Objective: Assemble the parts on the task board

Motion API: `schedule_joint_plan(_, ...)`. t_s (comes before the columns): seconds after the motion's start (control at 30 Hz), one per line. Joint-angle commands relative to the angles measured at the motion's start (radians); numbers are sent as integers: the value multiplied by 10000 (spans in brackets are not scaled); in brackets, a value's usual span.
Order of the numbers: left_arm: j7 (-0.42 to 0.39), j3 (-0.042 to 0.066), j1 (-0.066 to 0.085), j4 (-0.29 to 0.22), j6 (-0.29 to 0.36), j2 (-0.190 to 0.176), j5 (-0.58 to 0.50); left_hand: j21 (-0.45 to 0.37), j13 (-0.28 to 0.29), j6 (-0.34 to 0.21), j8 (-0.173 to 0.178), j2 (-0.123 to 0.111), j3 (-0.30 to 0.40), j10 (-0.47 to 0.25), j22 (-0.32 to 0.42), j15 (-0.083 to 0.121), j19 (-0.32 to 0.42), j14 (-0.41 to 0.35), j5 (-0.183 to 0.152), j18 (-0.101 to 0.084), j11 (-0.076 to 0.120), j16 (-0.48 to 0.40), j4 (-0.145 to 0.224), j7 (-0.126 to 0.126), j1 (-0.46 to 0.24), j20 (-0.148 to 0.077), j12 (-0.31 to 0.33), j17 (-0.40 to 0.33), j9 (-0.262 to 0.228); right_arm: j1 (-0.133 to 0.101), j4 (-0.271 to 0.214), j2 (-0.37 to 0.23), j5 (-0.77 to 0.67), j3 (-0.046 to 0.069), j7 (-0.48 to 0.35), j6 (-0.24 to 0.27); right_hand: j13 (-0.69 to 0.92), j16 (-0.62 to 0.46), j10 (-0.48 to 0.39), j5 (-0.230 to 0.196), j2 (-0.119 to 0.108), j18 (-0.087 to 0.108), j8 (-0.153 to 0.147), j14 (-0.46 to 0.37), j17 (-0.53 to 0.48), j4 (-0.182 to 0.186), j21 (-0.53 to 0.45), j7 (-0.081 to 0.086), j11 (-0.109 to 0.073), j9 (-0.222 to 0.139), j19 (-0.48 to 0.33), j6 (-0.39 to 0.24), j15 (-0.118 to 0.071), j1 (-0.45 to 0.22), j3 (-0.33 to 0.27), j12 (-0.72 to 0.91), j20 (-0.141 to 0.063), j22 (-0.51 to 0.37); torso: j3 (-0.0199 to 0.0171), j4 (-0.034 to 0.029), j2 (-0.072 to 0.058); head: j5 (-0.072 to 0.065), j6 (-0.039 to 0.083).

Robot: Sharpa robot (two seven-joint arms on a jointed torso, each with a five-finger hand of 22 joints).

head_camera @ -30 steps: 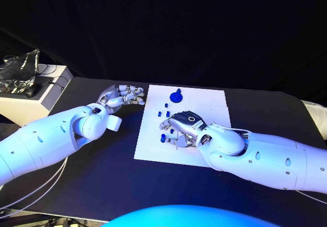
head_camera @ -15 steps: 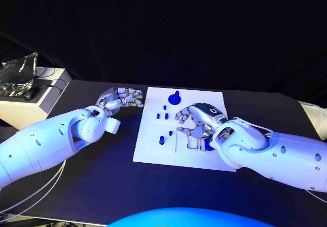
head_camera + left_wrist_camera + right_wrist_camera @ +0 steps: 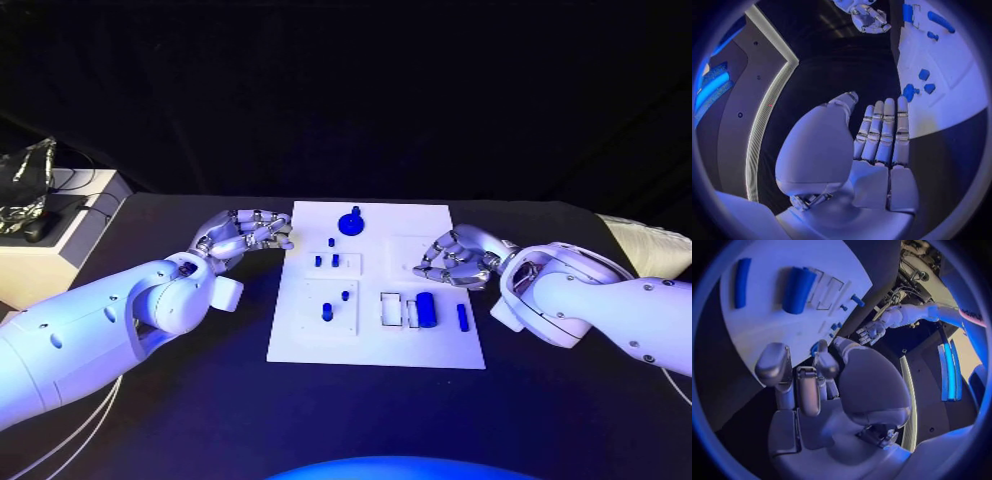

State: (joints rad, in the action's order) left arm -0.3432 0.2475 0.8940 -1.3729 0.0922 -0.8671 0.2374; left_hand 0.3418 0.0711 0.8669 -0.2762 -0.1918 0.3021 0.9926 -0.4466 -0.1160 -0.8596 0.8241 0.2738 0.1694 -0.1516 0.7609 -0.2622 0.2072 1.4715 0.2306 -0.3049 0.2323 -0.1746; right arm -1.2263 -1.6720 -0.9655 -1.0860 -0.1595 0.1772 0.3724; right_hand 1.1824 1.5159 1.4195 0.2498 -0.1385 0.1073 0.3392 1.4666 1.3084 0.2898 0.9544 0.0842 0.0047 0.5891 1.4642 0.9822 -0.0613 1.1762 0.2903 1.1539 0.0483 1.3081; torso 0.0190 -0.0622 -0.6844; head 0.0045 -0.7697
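Hands empty at either side of the task board

Task board (image 3: 378, 345) lies flat on the black surface (image 3: 577, 400) between my two hands. My left hand (image 3: 241, 233) sits just off the board's edge, over the dark surface, holding nothing; in the head view its fingers look loosely curled, while the left wrist view shows its fingers (image 3: 882, 132) laid straight and side by side, so I read it as free and unclenched. My right hand (image 3: 457, 260) hangs over the opposite edge of the board, fingers bent inward with nothing between them; the right wrist view shows its fingertips (image 3: 773, 362) curled above bare white plate.

Between the two hands, toward the far end of the board, I see the round blue knob part (image 3: 352, 221). Nearer the left hand stand small blue pegs (image 3: 327, 260), and another short blue piece (image 3: 327, 311) lies further back toward me. Just behind the right hand's fingers, toward my body, a thick blue block (image 3: 424, 306) lies beside a pair of white outlined slots (image 3: 392, 309), and a slim blue bar (image 3: 462, 316) lies just beyond it, close to the right forearm. Neither hand touches any part.
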Motion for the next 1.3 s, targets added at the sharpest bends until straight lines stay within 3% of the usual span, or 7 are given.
schedule_joint_plan(0.03, -515, 9, -69, -203, 174, -23, 138, -58, 9, 26, -65, -7, 3, 67, 12, 26, -76, 27, -10, 111, 5, -52, -73, -72, -70, 14, -47, 13, 12, -25, -134, -303, 770, -2, 1523, -1701, 931, 191, 203, -86, 59, -217, 205, 849, 1595, 24, 452, 2, 11, 289, 190, -160, 9, -513, -342, 941, -41, 949, -50, 70, 64, -178, 45)
schedule_joint_plan(0.13, -483, 10, -163, -337, 193, -55, 169, -85, -4, 39, -73, -48, -58, 106, 27, 33, -99, 43, -15, 110, 8, -54, -131, -66, -128, 10, -19, 32, 17, -46, -296, -640, 739, -9, 2387, -2044, 2140, 468, 617, 348, 114, -352, 574, 991, 2368, 26, 1407, -70, -42, 859, 366, -293, -33, -780, -753, 2177, -84, 1306, -82, 107, 103, -359, 95)
schedule_joint_plan(0.3, -424, 11, -237, -476, 229, -99, 186, -108, -19, 39, -73, -82, -122, 62, 40, 22, -117, 41, -20, 108, -14, -64, -174, -47, -182, 10, 34, 45, 23, -57, -427, -813, 675, -69, 3366, -2344, 2712, 549, 852, 878, 74, -437, 673, 1042, 2624, 29, 1974, -69, -41, 1139, 461, -401, -30, -839, -971, 2779, -88, 1512, -95, 176, 143, -509, 60)
schedule_joint_plan(0.5, -349, 11, -294, -563, 221, -119, 193, -133, -26, 33, -72, -97, -193, 25, 55, 11, -136, 44, -24, 106, -29, -70, -214, -38, -248, 12, 76, 61, 31, -57, -500, -668, 691, -123, 4138, -2083, 2880, 549, 915, 1231, 27, -451, 670, 1042, 2624, 37, 2074, -59, -31, 1265, 474, -468, -20, -1046, -1167, 2943, -81, 1572, -116, 190, 150, -511, -91)
schedule_joint_plan(0.63, -307, 11, -307, -583, 213, -148, 194, -150, -26, 9, -60, -85, -240, 9, 65, 6, -151, 55, -21, 106, -40, -68, -241, -16, -304, 14, 97, 74, 41, -51, -521, -492, 728, -138, 4337, -1801, 2971, 549, 952, 1610, 75, -472, 714, 1042, 2624, 38, 2226, -80, -45, 1374, 498, -429, -27, -1174, -1244, 3030, -83, 1635, -106, 183, 135, -501, -154)
schedule_joint_plan(0.83, -272, 10, -314, -582, 222, -178, 189, -165, -25, -16, -47, -76, -285, -4, 74, 1, -164, 64, -20, 105, -50, -65, -252, -2, -353, 15, 113, 87, 51, -47, -480, -173, 767, -148, 4471, -1667, 3058, 549, 997, 1569, 67, -484, 736, 1042, 2624, 45, 2309, -87, -49, 1460, 514, -430, -30, -1411, -1382, 3123, -86, 1674, -80, 166, 140, -500, -238)
schedule_joint_plan(1.3, -141, 10, -333, -543, 148, -169, 184, -191, -25, -58, -26, -35, -343, -43, 89, -14, -183, 64, -12, 104, -81, -70, -253, 52, -411, 17, 145, 104, 68, 2, -249, 431, 681, -172, 4532, -1842, 3055, 549, 971, 1073, 14, -474, 742, 1042, 2624, 44, 2243, -81, -43, 1623, 497, -492, -24, -1653, -1753, 3081, -81, 1696, -91, 190, 132, -450, -340)
